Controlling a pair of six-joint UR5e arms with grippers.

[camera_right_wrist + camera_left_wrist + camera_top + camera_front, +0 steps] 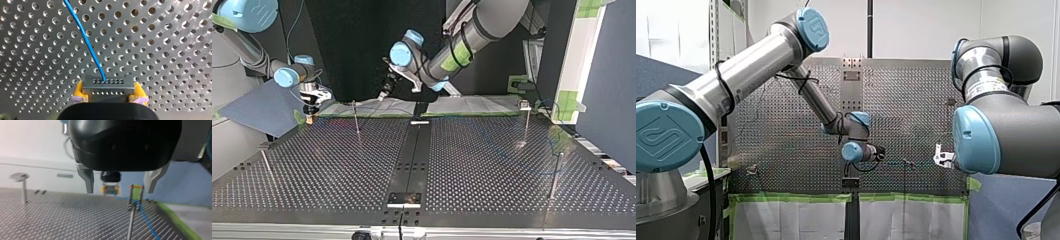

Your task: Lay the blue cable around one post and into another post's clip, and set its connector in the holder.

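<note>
Across the top view a dark perforated desk (337, 165) is seen, edged at its far side with green tape (362, 114) and backed by a black screen (347, 50). Thin posts (356, 117) are set upright on it. At that view's left the right arm (257, 55) is bent down over the desk's far corner. The right claw (310, 118) is clenched on the connector (107, 86), between yellow pads (78, 92) just above the desk. The blue cable (82, 37) is led from the connector across the holes and, in the left wrist view, past the clip post (135, 197); whether it sits in the clip cannot be told. Farther right the left arm (482, 25) is reached in from the top edge. The left claw (383, 95) is released, with nothing between its metal fingers (87, 181).
</note>
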